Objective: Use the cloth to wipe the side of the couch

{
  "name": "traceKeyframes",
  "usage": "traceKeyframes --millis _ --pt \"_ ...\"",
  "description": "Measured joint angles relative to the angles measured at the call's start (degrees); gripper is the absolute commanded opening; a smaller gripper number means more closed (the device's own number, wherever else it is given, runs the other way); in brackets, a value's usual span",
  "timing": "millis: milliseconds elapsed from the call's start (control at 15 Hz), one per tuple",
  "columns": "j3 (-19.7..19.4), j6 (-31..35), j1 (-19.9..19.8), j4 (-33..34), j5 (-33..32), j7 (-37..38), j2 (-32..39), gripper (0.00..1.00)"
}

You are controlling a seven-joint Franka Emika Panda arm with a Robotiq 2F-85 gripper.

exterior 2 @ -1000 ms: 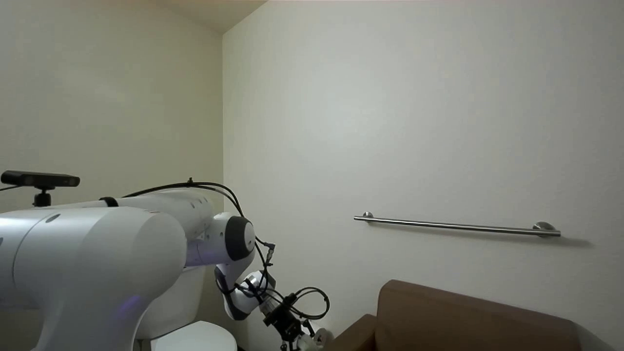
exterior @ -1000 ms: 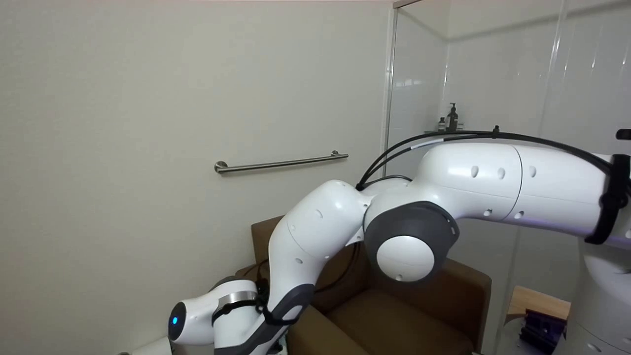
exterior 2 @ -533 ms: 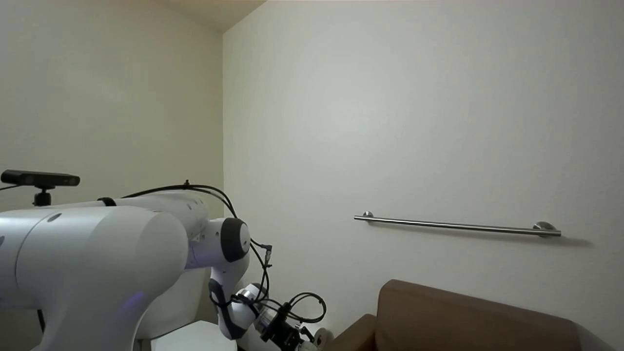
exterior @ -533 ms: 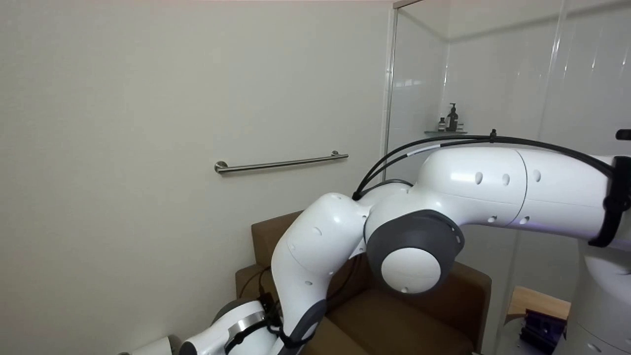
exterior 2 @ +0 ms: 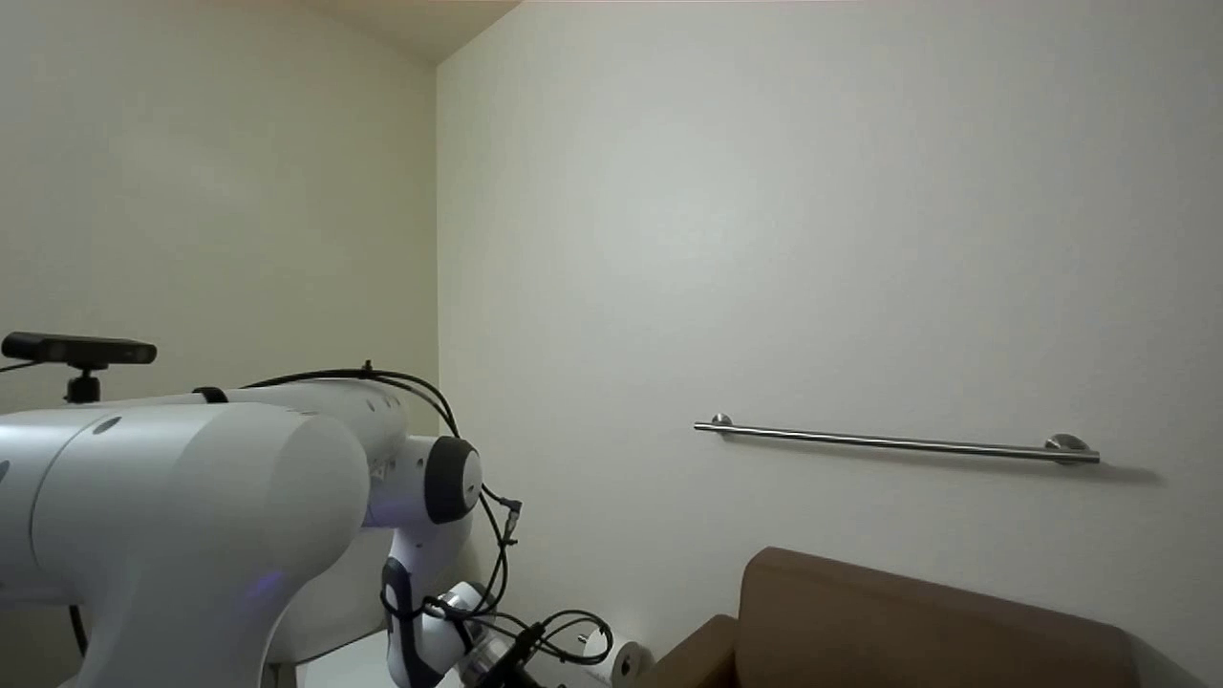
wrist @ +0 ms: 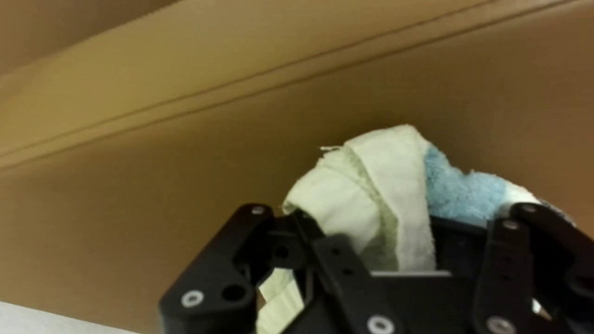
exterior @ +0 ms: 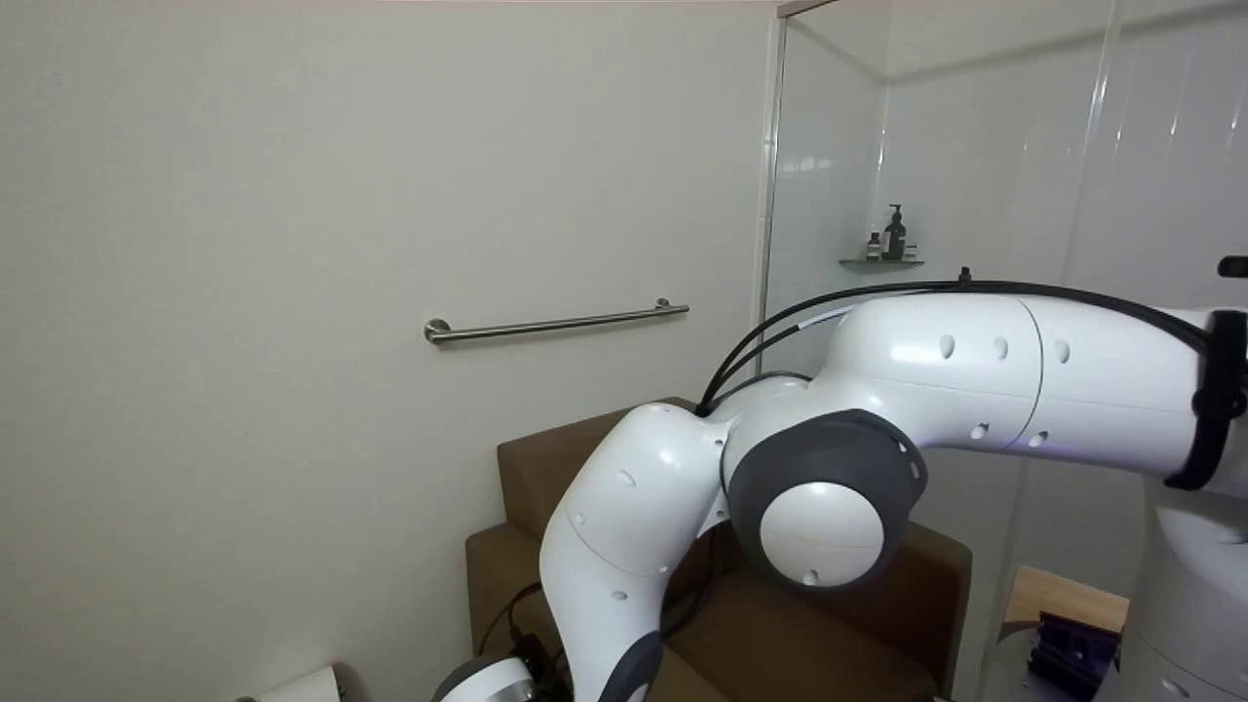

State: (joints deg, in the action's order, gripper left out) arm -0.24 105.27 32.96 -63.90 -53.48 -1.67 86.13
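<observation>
The cloth (wrist: 334, 197), cream with a light blue fuzzy part, is bunched between the fingers of my gripper (wrist: 403, 232) in the wrist view. Another piece of it shows through the gap in the left finger linkage. The brown couch (wrist: 153, 195) fills the wrist view behind the cloth, with a double seam running across it. The cloth lies against or very near the couch surface; I cannot tell if it presses on it. The couch also shows in both exterior views (exterior: 565, 478) (exterior 2: 936, 631). The gripper's fingers and the cloth are below the frame in both exterior views.
A metal grab bar (exterior: 556, 324) is fixed to the wall above the couch. A paper roll (exterior 2: 616, 659) sits on the wall beside the armrest. A toilet lid (exterior 2: 349, 659) is under the arm. Bottles (exterior: 894, 239) stand on a shower shelf. Cables (exterior 2: 573, 635) loop from the wrist.
The arm has moved down in both exterior views, and its wrist has sunk to the bottom edge. The gripper has dropped out of the frame and more of the paper roll shows.
</observation>
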Motion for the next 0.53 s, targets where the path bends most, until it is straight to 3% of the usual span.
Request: traceKeyframes --millis 533 --pt "4.58 -6.10 -1.28 -5.18 2.37 -15.05 -0.99 0.06"
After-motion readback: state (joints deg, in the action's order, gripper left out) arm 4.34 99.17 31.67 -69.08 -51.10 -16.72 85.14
